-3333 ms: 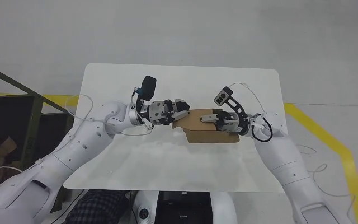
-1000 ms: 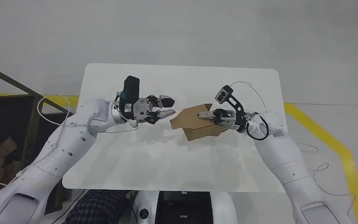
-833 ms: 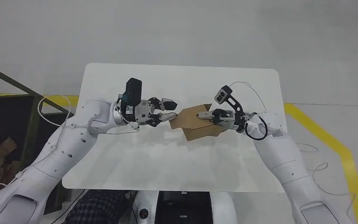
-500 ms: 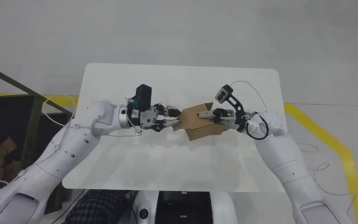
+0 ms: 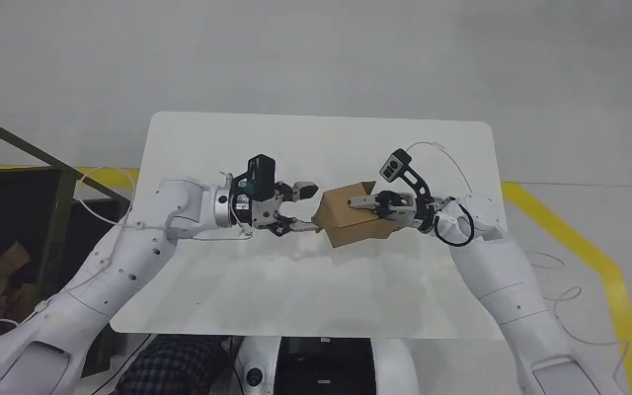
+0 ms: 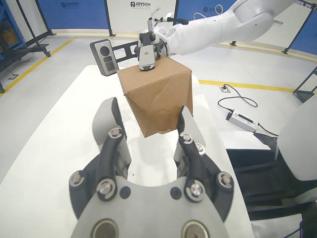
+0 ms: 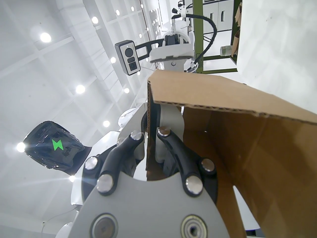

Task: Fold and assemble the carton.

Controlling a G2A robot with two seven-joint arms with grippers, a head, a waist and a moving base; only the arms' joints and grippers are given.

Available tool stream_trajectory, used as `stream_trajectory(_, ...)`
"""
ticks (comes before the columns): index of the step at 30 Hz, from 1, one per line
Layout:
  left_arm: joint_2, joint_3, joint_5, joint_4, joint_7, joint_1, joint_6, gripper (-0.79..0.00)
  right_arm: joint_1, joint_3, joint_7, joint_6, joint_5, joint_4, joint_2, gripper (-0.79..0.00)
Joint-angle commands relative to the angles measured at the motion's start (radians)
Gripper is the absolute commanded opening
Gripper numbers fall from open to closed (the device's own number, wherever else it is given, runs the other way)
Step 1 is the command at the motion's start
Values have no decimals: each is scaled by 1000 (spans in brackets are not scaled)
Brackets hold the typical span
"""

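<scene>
A brown cardboard carton [image 5: 348, 217] is held tilted above the middle of the white table [image 5: 197, 138]. Its closed, creased end [image 6: 161, 100] faces my left gripper. My right gripper [image 5: 357, 205] is shut on the carton's upper wall, one finger outside and one inside; in the right wrist view the wall's edge [image 7: 148, 125] runs between its fingers [image 7: 171, 117]. My left gripper [image 6: 148, 112] is open right in front of the carton's closed end, its two fingers [image 5: 306, 188] spread to either side of the lower corner. The carton's open inside [image 7: 247, 149] faces the right wrist.
The table's near edge [image 5: 296, 334] lies toward the robot. A power brick with a cable [image 6: 241, 118] lies on the floor beyond the table. Blue partition panels [image 6: 81, 3] stand in the room behind.
My left gripper has moved right toward the carton and rotated, now spread around its closed end. The right gripper has kept its hold; the carton's end flap has gone from splayed out to flat.
</scene>
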Motion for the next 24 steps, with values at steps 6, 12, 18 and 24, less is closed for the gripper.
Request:
stream_trajectory(6, -9, -8, -1, 5, 20, 10, -8, -126, -1, -1, -2, 2, -3, -6, 0, -785)
stream_trajectory(12, -18, -17, -31, 19, 31, 7, -36, -188, -4, 1, 0, 2, 1, -11, 0, -785)
stream_trajectory(18, -16, -4, -35, -10, 61, 14, -38, -200, -5, 4, -3, 0, 1, -3, 1, -785)
stream_trajectory(24, 5, -5, -11, -29, 163, 21, -38, -259, -7, 14, -4, -5, 1, 5, 3, -785)
